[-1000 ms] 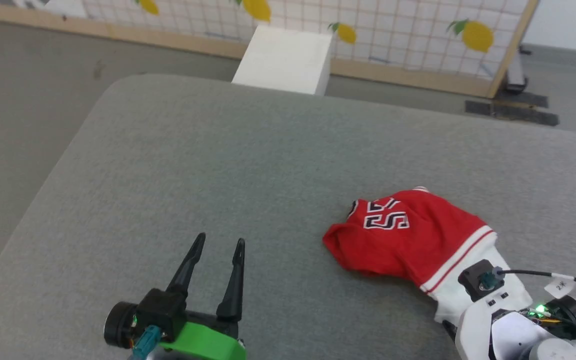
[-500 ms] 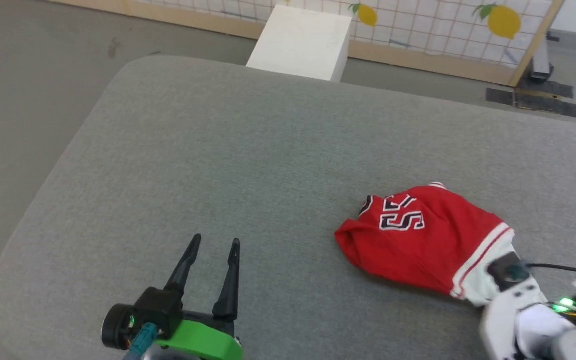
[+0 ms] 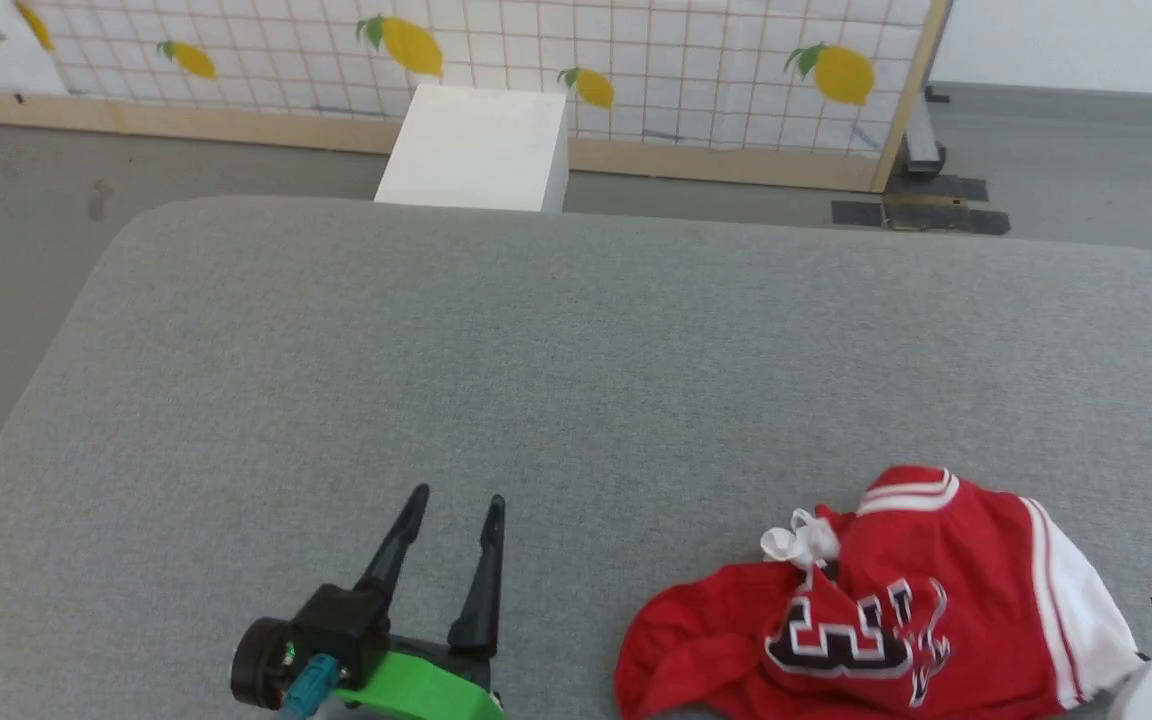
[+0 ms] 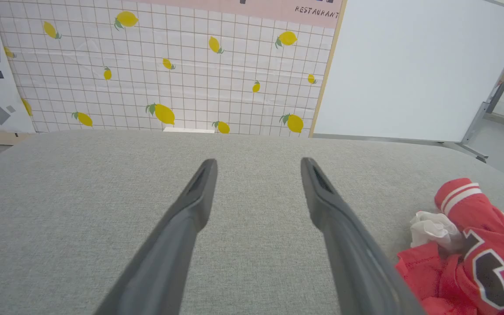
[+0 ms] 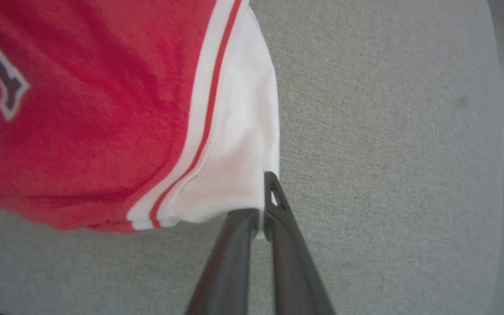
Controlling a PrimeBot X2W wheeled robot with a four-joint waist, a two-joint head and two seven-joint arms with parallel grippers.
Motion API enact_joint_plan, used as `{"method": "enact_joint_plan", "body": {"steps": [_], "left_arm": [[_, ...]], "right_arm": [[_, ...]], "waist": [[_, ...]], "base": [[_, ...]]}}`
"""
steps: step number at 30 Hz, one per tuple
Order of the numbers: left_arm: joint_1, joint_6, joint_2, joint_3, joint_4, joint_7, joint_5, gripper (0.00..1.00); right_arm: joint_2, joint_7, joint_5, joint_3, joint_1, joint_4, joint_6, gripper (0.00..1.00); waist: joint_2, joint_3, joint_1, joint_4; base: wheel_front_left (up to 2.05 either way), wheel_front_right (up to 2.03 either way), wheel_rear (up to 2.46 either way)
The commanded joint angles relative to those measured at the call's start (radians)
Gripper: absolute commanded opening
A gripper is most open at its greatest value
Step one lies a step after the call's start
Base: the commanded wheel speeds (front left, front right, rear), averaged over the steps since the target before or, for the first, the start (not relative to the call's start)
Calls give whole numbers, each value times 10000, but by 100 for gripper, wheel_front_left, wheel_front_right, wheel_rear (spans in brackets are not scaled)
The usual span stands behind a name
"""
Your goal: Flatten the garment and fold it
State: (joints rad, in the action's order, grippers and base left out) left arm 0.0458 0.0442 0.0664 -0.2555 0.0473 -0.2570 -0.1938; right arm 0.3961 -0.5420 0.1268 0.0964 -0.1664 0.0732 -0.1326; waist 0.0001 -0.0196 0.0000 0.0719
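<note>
Red cloth with white sleeves, the shirt lies crumpled at the near right of the grey padded table, with its black, white-edged number facing up. The right gripper has its two fingers pressed together on the edge of the white sleeve, just beside the red-and-white trim. The left gripper sits by the table's near edge, well left of the shirt, its fingers spread apart over bare grey fabric. Beyond the far edge stands a white box, in front of a lemon-patterned panel.
</note>
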Motion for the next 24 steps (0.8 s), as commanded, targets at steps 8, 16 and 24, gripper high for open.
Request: {"method": "enact_joint_plan", "body": {"steps": [8,16,24], "left_arm": [[-46,370,-91,-578,561,25,-152,100],[-1395,811,-105,-2384,885,2954,-874,100],[-3673,860,101,-4222,1987,6707,-1977,100]], "right_arm": [[-1388,1057,11,470,428,-1406,19,100],[-2688,1414,259,1153,258,-3429,19,100],[-2677,2138,67,1044,444,-3115,19,100]], "waist": [[-1,115,0,-210],[-1,-494,0,-493],[-1,-1287,0,-968]], "base": [[0,0,0],[0,0,0],[0,0,0]]}}
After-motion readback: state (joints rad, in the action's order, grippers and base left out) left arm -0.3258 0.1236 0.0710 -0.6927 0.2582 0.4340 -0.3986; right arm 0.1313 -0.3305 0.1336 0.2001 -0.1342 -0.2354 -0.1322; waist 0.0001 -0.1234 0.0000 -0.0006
